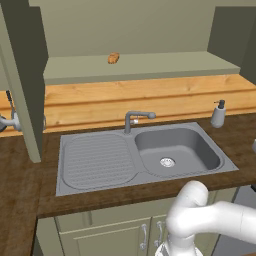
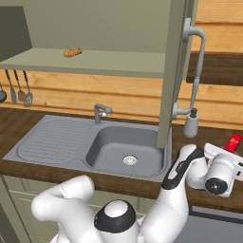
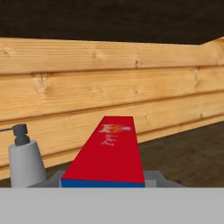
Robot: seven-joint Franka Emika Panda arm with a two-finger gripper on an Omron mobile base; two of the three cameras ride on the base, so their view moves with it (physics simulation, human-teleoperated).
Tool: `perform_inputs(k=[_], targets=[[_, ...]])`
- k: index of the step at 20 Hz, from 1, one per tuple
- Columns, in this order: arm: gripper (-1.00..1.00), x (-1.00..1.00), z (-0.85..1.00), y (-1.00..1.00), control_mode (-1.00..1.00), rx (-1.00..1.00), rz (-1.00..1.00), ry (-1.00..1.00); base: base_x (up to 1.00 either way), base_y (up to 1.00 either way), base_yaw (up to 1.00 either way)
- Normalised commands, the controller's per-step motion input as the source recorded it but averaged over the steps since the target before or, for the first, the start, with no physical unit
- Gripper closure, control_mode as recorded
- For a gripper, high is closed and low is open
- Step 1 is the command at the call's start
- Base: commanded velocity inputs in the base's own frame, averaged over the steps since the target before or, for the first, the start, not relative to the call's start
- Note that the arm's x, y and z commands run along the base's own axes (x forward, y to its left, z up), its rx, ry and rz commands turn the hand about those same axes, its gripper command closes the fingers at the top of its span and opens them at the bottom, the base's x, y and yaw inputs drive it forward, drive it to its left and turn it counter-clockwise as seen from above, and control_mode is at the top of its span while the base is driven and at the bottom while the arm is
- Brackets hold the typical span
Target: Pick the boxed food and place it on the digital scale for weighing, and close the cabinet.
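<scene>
The boxed food (image 3: 109,153) lies lengthwise straight in front of the hand, red face up with a thin blue edge nearest the camera. In the right base view it is a small red shape (image 2: 233,141) sticking out past the hand, low over the dark counter at the far right. My gripper (image 2: 228,149) is shut on it; the fingertips themselves are hidden. Flat grey pieces (image 3: 159,178) show on both sides under the box; I cannot tell whether they are the digital scale. The cabinet (image 1: 140,67) stands open, one door (image 2: 173,71) edge-on with a silver bar handle (image 2: 199,61).
An orange-brown lump (image 1: 113,58) lies on the cabinet shelf. A grey soap dispenser (image 2: 191,123) stands just left of the hand. The grey sink (image 1: 175,150) and faucet (image 1: 136,119) fill the counter's middle. Utensils (image 2: 19,88) hang on the wooden wall at the left.
</scene>
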Motion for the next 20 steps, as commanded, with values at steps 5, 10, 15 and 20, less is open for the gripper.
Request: perform_inputs(k=[5,10,15,20], targets=[[1.0,0.03,-0.1,0.0,-1.0,0.0,0.0,0.0,0.0,0.0,0.0],[1.0,-0.03,-0.08,0.0,-1.0,0.0,0.0,0.0,0.0,0.0,0.0],[1.0,-0.02,0.0,-0.02,-1.0,0.0,0.0,0.0,0.0,0.0,0.0],[1.0,-0.23,0.0,-0.02,-1.0,0.0,0.0,0.03,0.0,0.0,0.0]])
